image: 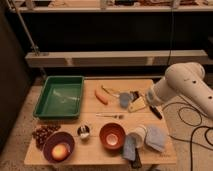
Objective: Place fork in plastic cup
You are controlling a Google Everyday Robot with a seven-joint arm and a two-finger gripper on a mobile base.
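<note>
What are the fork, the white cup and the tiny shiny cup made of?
The fork looks like metal: thin, silvery, with a pale glint. The white cup seems plastic: whitish and dull, though I can't be sure. The tiny cup looks like polished metal, dark and mirror-shiny. The gripper hangs over the table beyond the fork, jaws open.

The white arm (187, 82) is cut off by the right edge. Its gripper (131, 101) hangs over the table (90, 150), well to the right of the carrot (101, 96). The fork (110, 116) is too small to show its prongs. The brown pile (43, 134) is too blurry to name.
</note>
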